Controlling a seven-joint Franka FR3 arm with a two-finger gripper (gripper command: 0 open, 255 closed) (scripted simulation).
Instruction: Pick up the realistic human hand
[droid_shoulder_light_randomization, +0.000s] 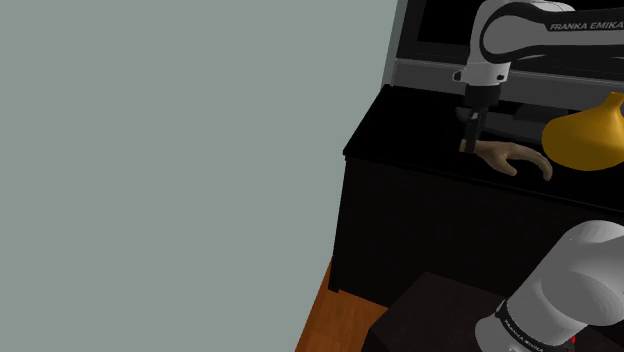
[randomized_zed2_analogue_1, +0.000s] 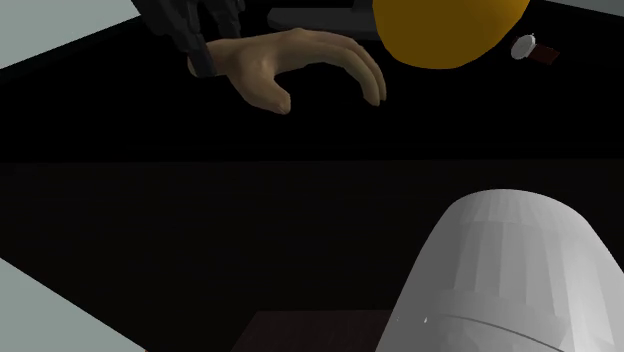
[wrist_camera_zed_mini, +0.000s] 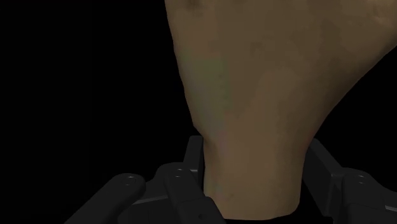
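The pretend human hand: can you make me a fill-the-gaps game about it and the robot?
1. The robot's hand clasps the human hand model by its ____.
2. The tabletop under the model is ____ in colour.
3. The robot's arm, marked FRANKA EMIKA, is mostly ____.

Missing words: wrist; black; white.

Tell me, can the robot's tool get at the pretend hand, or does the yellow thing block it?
Probably yes. The tool sits at the wrist of the human hand model, one black finger pressed on each side. The yellow gourd-shaped object stands at the model's other end, away from the tool.
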